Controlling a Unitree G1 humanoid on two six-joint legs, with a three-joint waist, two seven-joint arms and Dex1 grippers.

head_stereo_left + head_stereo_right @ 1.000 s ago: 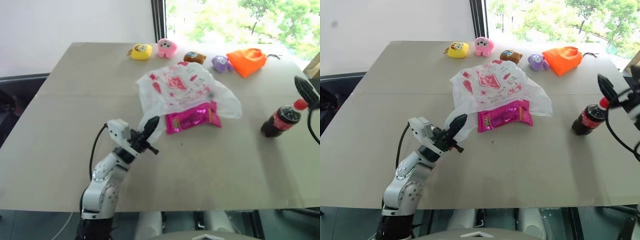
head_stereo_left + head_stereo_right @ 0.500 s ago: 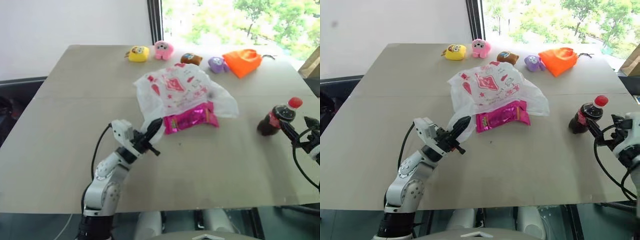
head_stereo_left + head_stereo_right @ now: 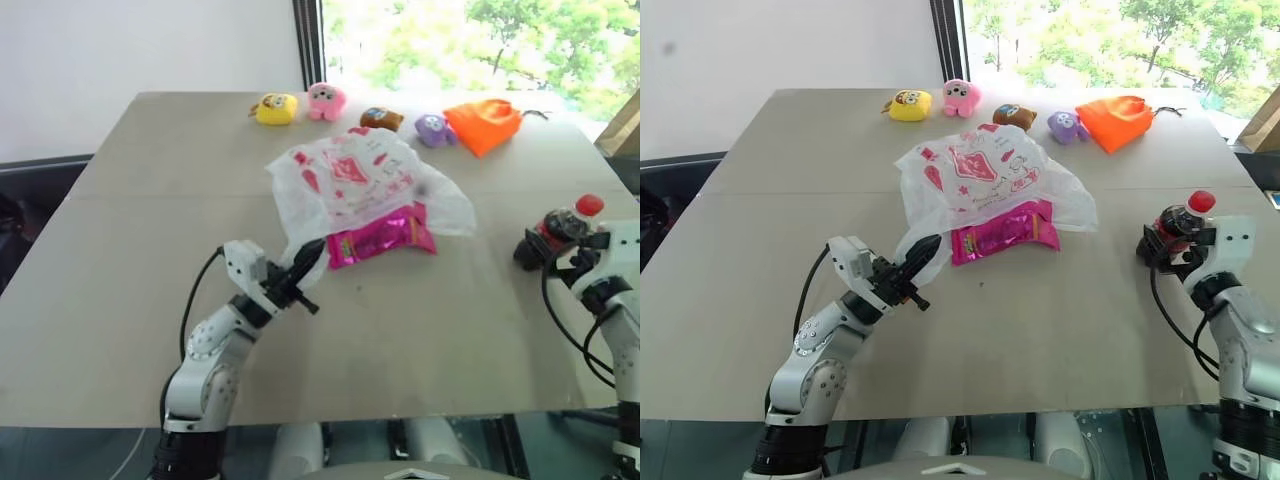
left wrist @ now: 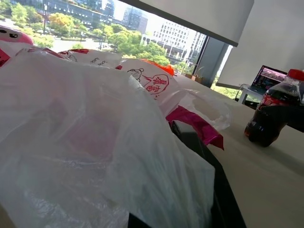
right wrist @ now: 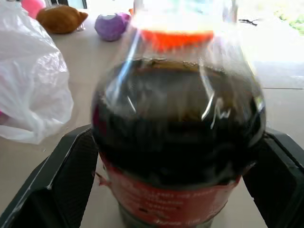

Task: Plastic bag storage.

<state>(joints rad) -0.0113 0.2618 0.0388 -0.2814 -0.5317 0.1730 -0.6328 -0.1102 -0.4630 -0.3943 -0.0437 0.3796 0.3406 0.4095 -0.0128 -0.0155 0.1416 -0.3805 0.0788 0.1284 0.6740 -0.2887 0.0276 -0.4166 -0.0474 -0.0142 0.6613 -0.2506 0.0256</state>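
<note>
Setting: pale grey matte worktop (image 3: 120, 300) before a bright window with green trees outside.
Plastic bag (image 3: 365, 180): large, thin, crinkly, translucent white with red printed pictures and text – lying crumpled mid-worktop, one corner drawn toward the robot.
Left tool (image 3: 305, 262): black fingers together, clamped on the plastic bag's near corner; film drapes over them in the wrist view.
Right tool (image 5: 175, 190): fingers apart, one on each side of the cola bottle (image 3: 1175, 228) – contact unclear.
Snack packet (image 3: 382, 236): shiny magenta foil, flat, partly under the bag's edge.
Far edge: orange cloth pouch (image 3: 485, 122); four small plush toys (image 3: 325, 98) in a row.
</note>
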